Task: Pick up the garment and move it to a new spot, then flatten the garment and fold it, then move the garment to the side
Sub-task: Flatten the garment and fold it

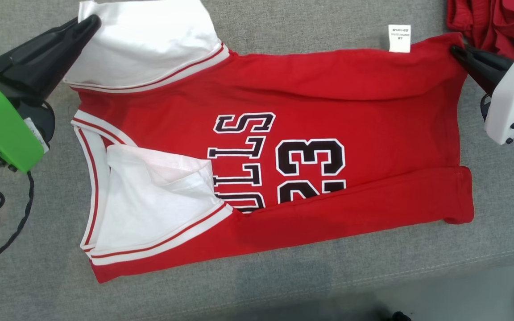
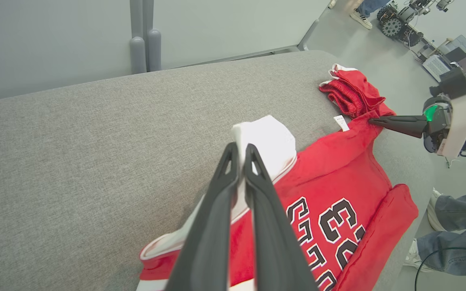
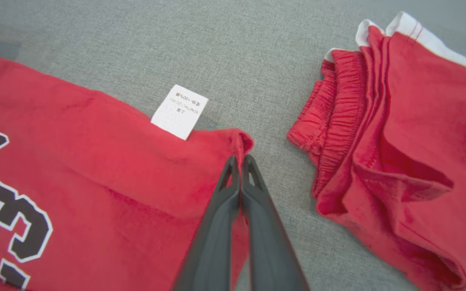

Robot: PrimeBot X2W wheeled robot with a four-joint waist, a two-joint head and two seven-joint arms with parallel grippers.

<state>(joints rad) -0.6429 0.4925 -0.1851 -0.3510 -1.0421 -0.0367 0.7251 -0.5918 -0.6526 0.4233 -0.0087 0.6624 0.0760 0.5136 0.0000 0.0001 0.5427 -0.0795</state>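
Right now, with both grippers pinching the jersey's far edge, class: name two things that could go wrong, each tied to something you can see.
1. The left gripper pinches only the white sleeve, the right gripper only a hem corner of the jersey; such small bites may slip, or the middle may sag, on lifting.
2. The red shorts lie close beside the right gripper, so a sideways pull might drag them along.

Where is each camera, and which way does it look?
Head view: on the head, looking down at the jersey; left gripper, right gripper at its corners.
Left wrist view: left arm, along its gripper to the white sleeve.
Right wrist view: right arm, along its gripper to the hem corner.
Both wrist views share red shorts.
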